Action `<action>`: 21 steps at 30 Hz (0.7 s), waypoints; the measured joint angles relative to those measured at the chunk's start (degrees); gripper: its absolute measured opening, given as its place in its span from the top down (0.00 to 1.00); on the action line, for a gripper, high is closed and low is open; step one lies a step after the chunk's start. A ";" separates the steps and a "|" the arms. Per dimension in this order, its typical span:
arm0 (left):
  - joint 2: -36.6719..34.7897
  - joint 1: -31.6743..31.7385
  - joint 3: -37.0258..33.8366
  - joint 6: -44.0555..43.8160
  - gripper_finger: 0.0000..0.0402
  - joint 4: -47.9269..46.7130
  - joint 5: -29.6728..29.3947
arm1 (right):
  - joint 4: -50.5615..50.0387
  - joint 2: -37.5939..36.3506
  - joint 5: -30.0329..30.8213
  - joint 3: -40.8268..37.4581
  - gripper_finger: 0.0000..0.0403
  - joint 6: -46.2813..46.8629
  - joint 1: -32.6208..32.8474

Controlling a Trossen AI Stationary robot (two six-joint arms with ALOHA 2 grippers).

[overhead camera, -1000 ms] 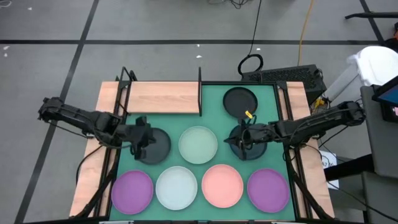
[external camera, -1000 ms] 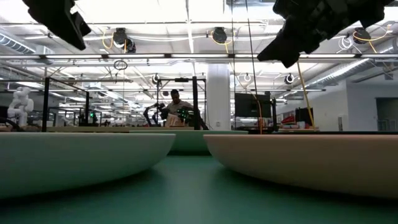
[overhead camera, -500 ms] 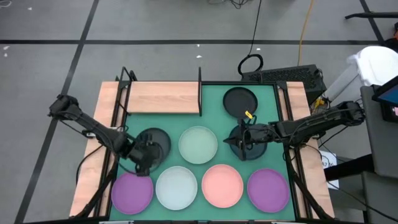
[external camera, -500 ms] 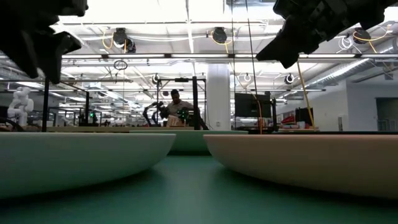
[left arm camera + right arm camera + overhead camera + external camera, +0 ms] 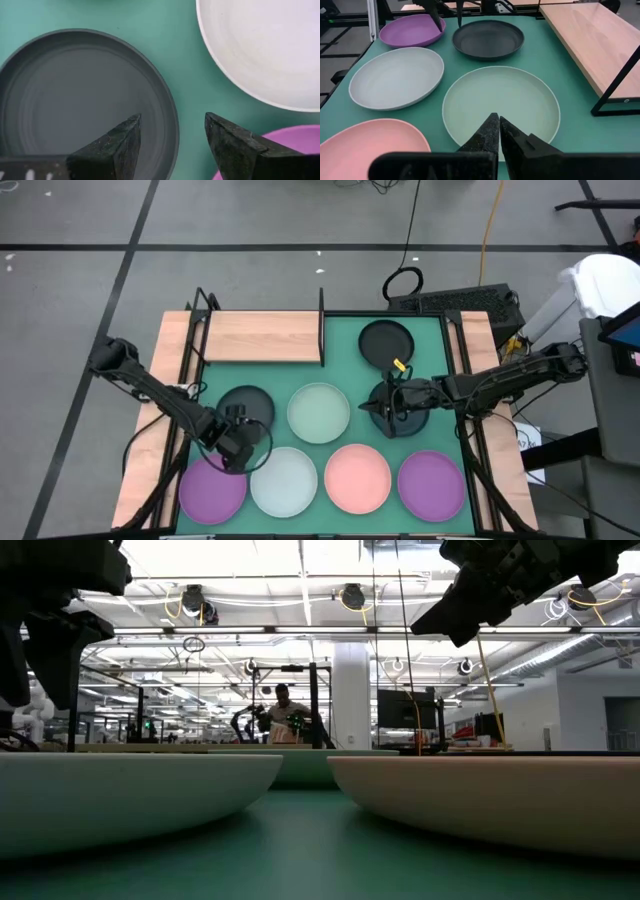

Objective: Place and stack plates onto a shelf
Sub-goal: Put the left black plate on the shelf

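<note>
Green matting [image 5: 270,375] covers the table, and the wooden shelf [image 5: 262,336] at its far-left corner is bare. Spread wide, the left gripper [image 5: 172,137] straddles the rim of a dark plate [image 5: 75,100] near the left edge, probably about to pinch and lift it shelfward. Pressed together, the right gripper [image 5: 498,131] waits over another dark plate [image 5: 397,412] near the right edge.

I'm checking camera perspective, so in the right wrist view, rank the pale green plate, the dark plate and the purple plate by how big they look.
1. Pale green plate, largest.
2. Dark plate.
3. Purple plate, partly hidden.
Nearness drives this; the two far plates look nearly alike.
</note>
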 joint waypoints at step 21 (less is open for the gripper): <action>2.53 -0.02 -9.36 -7.19 0.45 7.84 1.85 | -0.02 0.00 -0.01 0.02 1.00 -0.26 -0.01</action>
